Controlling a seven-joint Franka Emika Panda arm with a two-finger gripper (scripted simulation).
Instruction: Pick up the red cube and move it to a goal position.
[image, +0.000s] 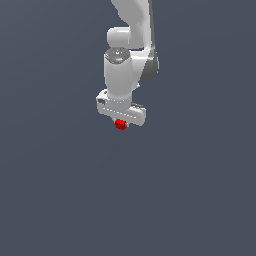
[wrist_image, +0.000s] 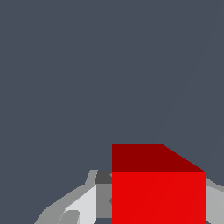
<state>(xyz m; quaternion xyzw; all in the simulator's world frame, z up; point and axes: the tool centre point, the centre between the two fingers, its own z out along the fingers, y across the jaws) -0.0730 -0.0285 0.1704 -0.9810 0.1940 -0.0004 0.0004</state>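
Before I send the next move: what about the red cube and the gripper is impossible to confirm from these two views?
- Fingertips: in the exterior view the gripper body and the tiny red cube hide them.
- Cube's lower part: cut off by the wrist view's edge.
- Finger contact: the wrist view shows pale fingers flanking the cube, but the cube covers the contact faces.
- Goal position: no marker appears in either view.
- Height above any surface: the plain grey background shows no shadow.

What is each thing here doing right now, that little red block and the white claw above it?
red cube: held between the fingers, right under the white hand, sitting level.
gripper: shut on the red cube, pointing down.
arm: reaches down from the top of the exterior view, wrist bent over the gripper.
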